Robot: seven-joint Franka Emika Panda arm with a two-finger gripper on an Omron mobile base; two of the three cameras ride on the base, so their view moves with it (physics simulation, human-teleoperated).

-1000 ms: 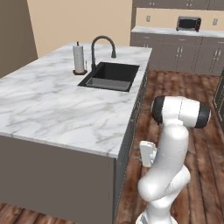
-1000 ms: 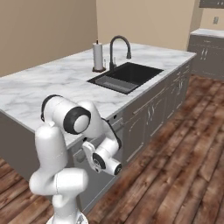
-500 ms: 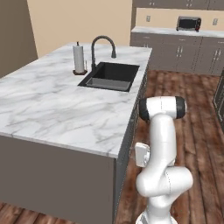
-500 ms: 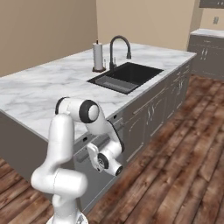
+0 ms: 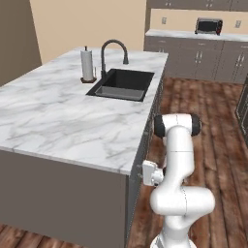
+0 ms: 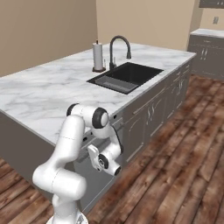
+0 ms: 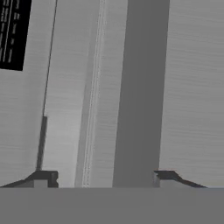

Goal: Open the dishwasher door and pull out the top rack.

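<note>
Under the marble counter, the gripper faces the closed dishwasher door, fingers apart around its handle bar, holding nothing yet. Close squarely on the bar before pulling outward and down.

Arm folded low, elbow raised, wrist bent down; gripper level, fingertips seemingly spread apart, nothing visibly between them
</note>
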